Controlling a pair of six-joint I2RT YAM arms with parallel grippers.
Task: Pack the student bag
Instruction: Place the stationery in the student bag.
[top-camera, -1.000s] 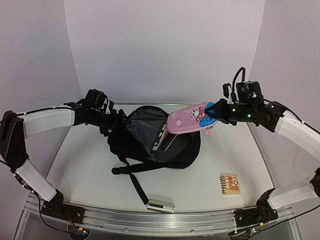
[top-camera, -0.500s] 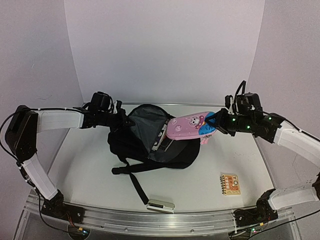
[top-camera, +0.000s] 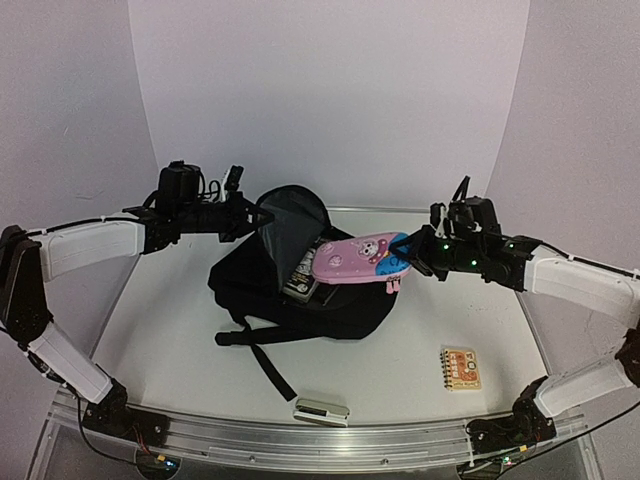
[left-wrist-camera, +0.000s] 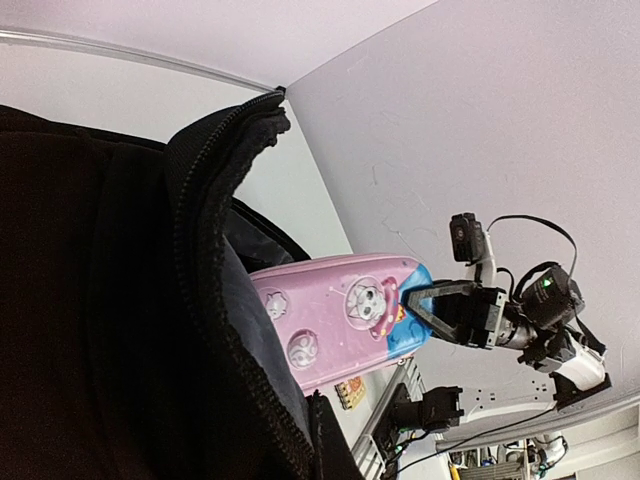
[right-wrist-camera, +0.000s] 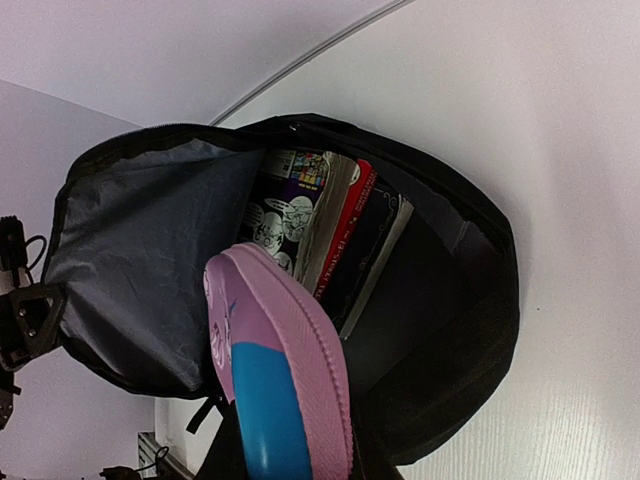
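— Where is everything sitting?
— I've got the student bag (top-camera: 300, 300) at centre frame on the table (top-camera: 420, 340), its flap standing up at the upper left. Books (right-wrist-camera: 320, 215) stand inside it. The pencil case (top-camera: 355, 258) reaches over the opening, with its right end sticking out to the right.
— And nearer the bottom?
— A notepad (top-camera: 461, 367) lower right, well apart; a small case (top-camera: 321, 409) bottom centre.

We're looking at a robotics lab cell: a white table (top-camera: 170, 330) boxed in by plain pale walls (top-camera: 330, 100). Along its near edge runs an aluminium rail (top-camera: 250, 432) with a left arm (top-camera: 85, 245) and a right arm (top-camera: 580, 280) bolted on, green status lights (top-camera: 467, 251) glowing.
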